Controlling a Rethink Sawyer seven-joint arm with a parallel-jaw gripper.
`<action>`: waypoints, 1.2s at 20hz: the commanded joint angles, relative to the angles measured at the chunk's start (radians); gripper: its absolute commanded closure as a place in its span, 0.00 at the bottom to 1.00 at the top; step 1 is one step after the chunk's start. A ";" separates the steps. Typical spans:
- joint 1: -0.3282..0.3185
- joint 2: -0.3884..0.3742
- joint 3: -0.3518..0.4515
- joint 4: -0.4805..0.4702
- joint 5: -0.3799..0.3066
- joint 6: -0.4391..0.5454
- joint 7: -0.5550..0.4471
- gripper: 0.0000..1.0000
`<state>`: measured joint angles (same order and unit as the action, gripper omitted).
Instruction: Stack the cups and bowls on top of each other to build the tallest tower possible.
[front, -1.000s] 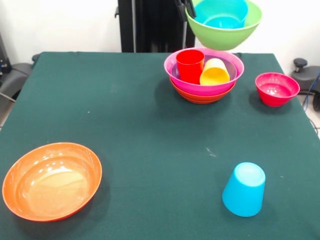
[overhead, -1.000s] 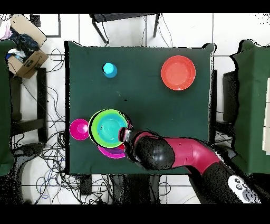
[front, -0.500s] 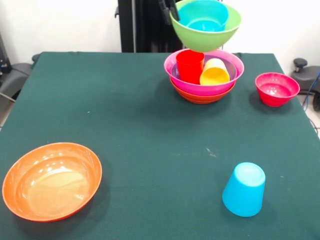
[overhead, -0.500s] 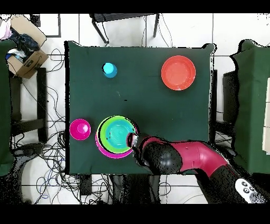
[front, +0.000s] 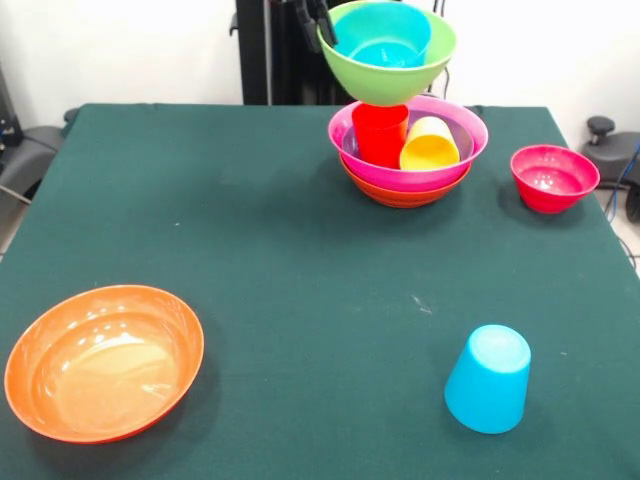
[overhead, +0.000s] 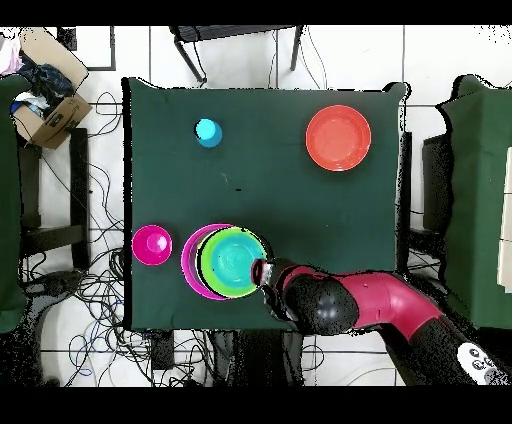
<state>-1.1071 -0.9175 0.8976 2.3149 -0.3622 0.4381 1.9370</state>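
on green table (front: 250, 220), orange bowl (front: 103, 360), tiled floor (overhead: 430, 70)

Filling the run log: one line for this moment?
gripper: shut on lime green bowl | small blue bowl inside | over tower, above red cup

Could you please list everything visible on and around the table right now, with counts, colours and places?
lime green bowl: 1, held by its rim above the tower
small blue bowl: 1, inside the lime green bowl
tower: orange bowl lowest, magenta on it, purple inside
cups in tower: red cup, yellow cup
light blue cup: 1, upside down, front-view near right
orange bowl: 1, near left
crimson bowl: 1, beside the tower
table: 1, green
cardboard box: 1, floor
gripper: 1, black
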 joint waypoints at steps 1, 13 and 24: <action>0.040 0.095 0.045 -0.029 -0.092 0.062 -0.132 1.00; 0.030 0.121 0.034 -0.021 -0.167 0.014 -0.115 1.00; 0.049 0.158 0.010 -0.047 -0.241 -0.021 -0.086 1.00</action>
<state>-1.1053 -0.8343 0.9043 2.3144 -0.5047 0.4397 1.9370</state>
